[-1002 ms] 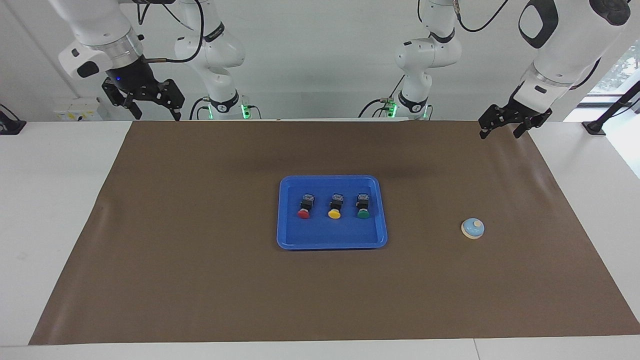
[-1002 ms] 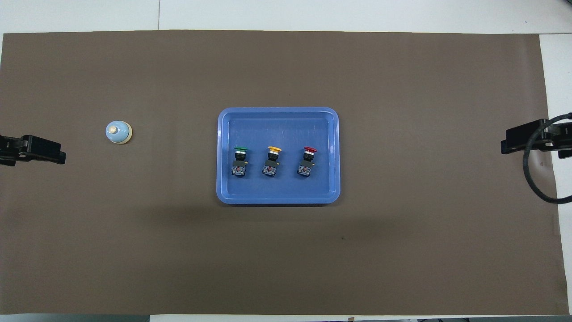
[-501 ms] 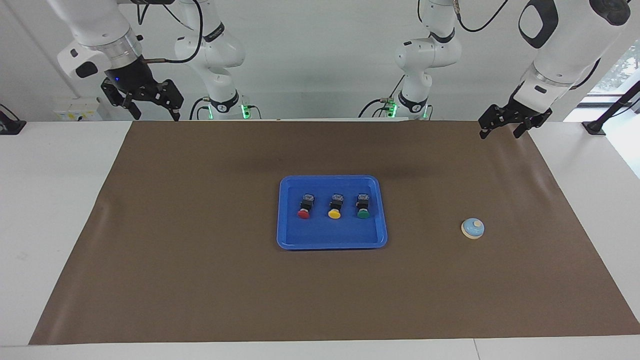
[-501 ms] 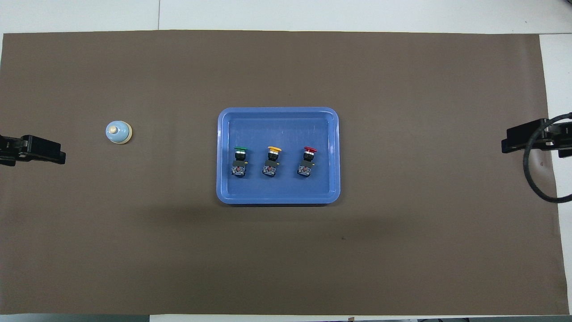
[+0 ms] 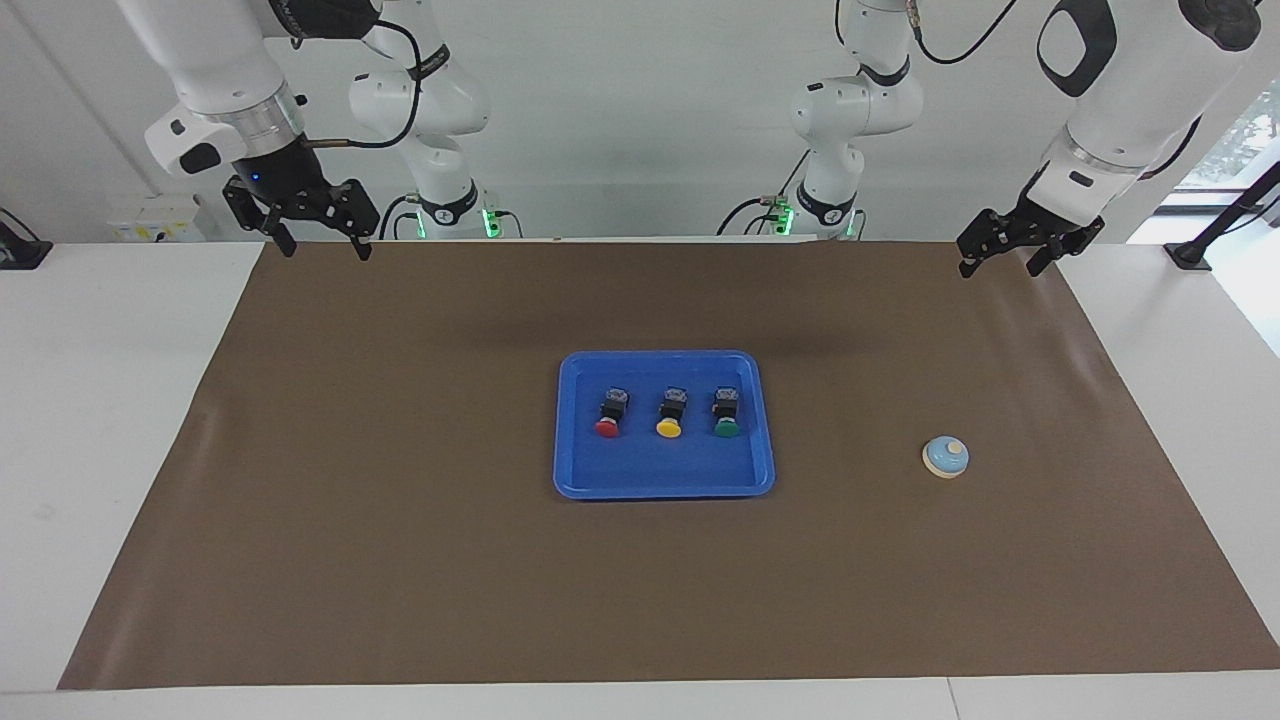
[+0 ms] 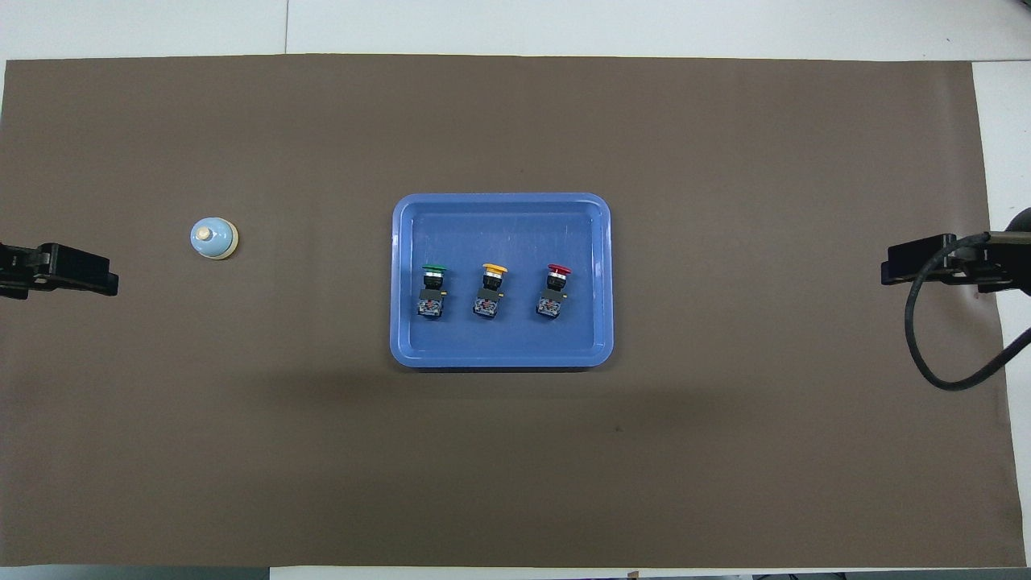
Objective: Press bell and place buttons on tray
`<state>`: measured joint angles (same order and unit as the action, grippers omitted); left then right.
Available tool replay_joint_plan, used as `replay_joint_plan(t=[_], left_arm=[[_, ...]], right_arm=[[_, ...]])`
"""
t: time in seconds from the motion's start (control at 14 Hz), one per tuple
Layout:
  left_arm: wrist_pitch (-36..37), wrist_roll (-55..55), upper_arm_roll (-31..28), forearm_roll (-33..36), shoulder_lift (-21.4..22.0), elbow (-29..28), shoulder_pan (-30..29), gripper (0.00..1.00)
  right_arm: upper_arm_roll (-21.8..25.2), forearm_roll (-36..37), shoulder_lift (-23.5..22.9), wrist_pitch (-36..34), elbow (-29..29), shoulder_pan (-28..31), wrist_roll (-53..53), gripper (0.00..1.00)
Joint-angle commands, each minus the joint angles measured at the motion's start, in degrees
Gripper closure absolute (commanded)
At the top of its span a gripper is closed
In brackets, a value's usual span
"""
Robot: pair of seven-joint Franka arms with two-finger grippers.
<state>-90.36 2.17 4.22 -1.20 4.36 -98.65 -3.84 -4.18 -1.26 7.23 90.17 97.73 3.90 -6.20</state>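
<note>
Buttons already on tray | left gripper, right gripper both open, empty | you bring left down squarely onto bell knob.

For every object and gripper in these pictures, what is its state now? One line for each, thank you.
Tray: flat on the brown mat, holding three buttons.
Red button: lying in the tray.
Yellow button: lying in the tray, between the other two.
Green button: lying in the tray.
Bell: upright on the mat, untouched.
Left gripper: open, empty, raised over the mat's edge.
Right gripper: open, empty, raised.
</note>
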Motion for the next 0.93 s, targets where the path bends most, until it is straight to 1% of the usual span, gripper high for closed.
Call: replay_joint_plan(t=[0.0, 0.43, 0.57, 0.64, 0.72, 0.79, 0.86], left_arm=[[0.8, 0.4, 0.0, 0.1, 0.0, 0.7, -0.2, 0.0], [0.8, -0.8, 0.0, 0.1, 0.1, 0.7, 0.3, 0.0], [-1.5, -3.2, 0.1, 0.9, 0.0, 0.5, 0.0, 0.0], [-1.2, -3.6, 0.0, 0.8, 0.3, -0.5, -0.2, 0.0], [-3.0, -3.2, 0.1, 0.8, 0.7, -1.4, -0.2, 0.06], [-7.0, -2.8, 0.1, 0.8, 0.9, -3.4, 0.1, 0.41], [-10.7, -2.9, 0.1, 0.8, 0.9, -5.5, 0.2, 0.72]], right_arm=[[-0.1, -1.1, 1.6, -0.9, 1.9, 0.7, 1.2, 0.0], [-0.1, -1.1, 1.6, -1.1, 1.9, 0.8, 1.2, 0.0], [0.0, -1.1, 1.6, -1.1, 1.9, 0.8, 1.2, 0.0], [-0.1, -1.1, 1.6, -1.1, 1.9, 0.8, 1.2, 0.0], [-0.1, -1.1, 1.6, -1.1, 1.9, 0.8, 1.2, 0.0], [-0.1, -1.1, 1.6, -1.1, 1.9, 0.8, 1.2, 0.0], [-0.1, -1.1, 1.7, -1.1, 1.9, 0.8, 1.2, 0.0]])
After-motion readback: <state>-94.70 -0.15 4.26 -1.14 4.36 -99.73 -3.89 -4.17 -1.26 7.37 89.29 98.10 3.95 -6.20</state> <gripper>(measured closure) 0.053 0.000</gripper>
